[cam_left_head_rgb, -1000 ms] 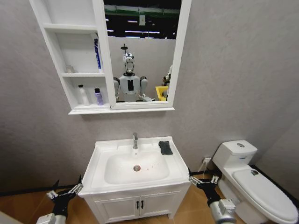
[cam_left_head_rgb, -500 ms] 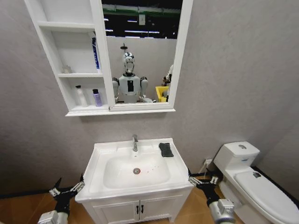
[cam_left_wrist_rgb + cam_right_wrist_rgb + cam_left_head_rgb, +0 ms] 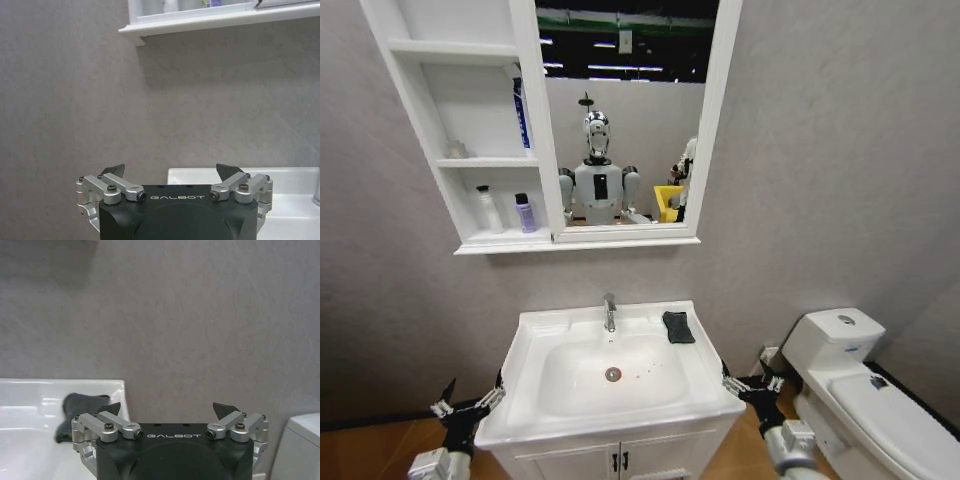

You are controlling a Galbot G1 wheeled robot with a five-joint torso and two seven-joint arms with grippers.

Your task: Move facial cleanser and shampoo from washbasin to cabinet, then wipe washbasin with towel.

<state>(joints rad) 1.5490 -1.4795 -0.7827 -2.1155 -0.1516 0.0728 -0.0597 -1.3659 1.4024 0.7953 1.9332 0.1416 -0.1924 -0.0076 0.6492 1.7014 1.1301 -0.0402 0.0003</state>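
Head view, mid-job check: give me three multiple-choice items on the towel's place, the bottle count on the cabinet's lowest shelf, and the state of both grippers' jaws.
1. Where does the towel lie?
A. In the bowl
B. On the washbasin's back right corner
C. On the toilet

2. How many bottles stand on the cabinet's lowest shelf?
A. None
B. Two
C. Five

3. How do the jaws stand?
A. Both grippers open, empty
B. Left shut on towel
C. Right shut on bottle

Answers: 1 B, the towel lies on the washbasin rim right of the tap. 2 B, the cabinet holds a white and a purple bottle there. 3 A, left gripper and right gripper are spread beside the vanity.
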